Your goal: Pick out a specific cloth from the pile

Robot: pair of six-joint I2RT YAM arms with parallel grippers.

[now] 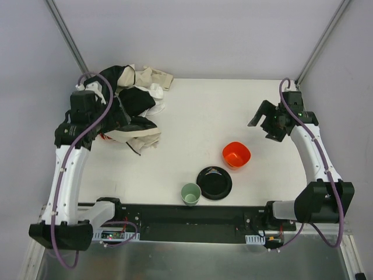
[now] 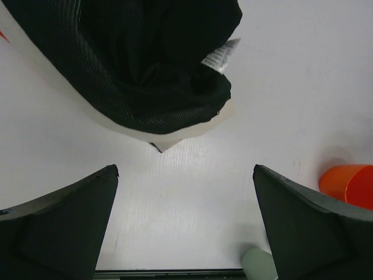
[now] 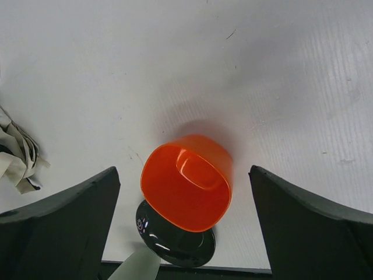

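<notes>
The white table [image 1: 198, 116] carries everything. The pile [image 1: 137, 102] is the biggest thing on it and lies just ahead of the left jaws, which are spread wide with only bare table between them. The nearest part of the pile is a black fabric [image 2: 145, 64] with a cream edge, lying ahead of the gap between these jaws and not touching them. The right jaws are also spread wide and hold nothing. The black plate [image 3: 175, 245] lies on the table, well away from them. The orange bowl [image 3: 186, 182] stands on the table ahead of the gap between them, apart from both. The pale green cup [image 1: 190, 193] is just beside the plate. Of the cloth, only a thin orange-red sliver [image 2: 3, 36] shows, far ahead and left of the left jaws, beside the black fabric.
</notes>
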